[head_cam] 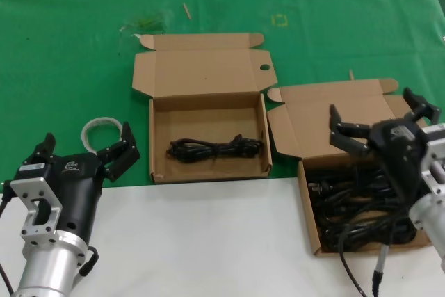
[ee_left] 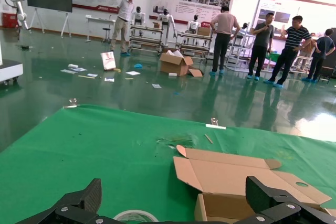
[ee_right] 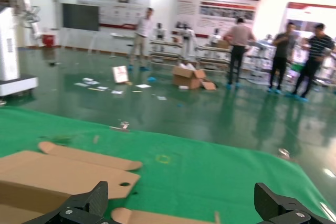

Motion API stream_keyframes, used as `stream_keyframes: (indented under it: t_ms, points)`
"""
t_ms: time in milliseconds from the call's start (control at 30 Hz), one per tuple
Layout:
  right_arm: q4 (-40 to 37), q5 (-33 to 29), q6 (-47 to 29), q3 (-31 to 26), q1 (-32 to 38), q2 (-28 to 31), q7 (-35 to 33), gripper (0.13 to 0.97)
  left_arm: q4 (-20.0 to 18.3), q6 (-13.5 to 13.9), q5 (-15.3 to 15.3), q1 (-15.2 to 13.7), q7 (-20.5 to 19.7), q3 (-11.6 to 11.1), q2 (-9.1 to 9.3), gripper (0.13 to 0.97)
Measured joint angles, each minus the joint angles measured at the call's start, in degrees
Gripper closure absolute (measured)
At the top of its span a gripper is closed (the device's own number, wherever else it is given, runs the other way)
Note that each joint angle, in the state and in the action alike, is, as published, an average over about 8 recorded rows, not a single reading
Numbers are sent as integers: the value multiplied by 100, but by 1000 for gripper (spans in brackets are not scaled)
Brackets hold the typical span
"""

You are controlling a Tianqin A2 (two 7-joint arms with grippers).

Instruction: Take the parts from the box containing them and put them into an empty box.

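Cords [head_cam: 361, 206] lie tangled in the full box [head_cam: 309, 224]; the wide-open, empty right gripper [head_cam: 379, 123] might drag up several together.

The left gripper [head_cam: 87, 151] waits open and empty.

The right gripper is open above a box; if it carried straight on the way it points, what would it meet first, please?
Probably the green cloth beyond the lid of the box of cords: the right gripper, fingers spread, points that way. Depth is unclear, so it might pass above.
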Motion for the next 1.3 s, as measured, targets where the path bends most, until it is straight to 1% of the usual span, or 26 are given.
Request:
stream_keyframes:
  t_ms: [267, 1300]
  points:
    - [183, 156, 297, 176, -296, -46, 86, 129, 0, 0, 0, 0, 0, -1, 0, 132]
    - [191, 163, 311, 185, -310, -49, 89, 129, 0, 0, 0, 0, 0, 0, 0, 132]
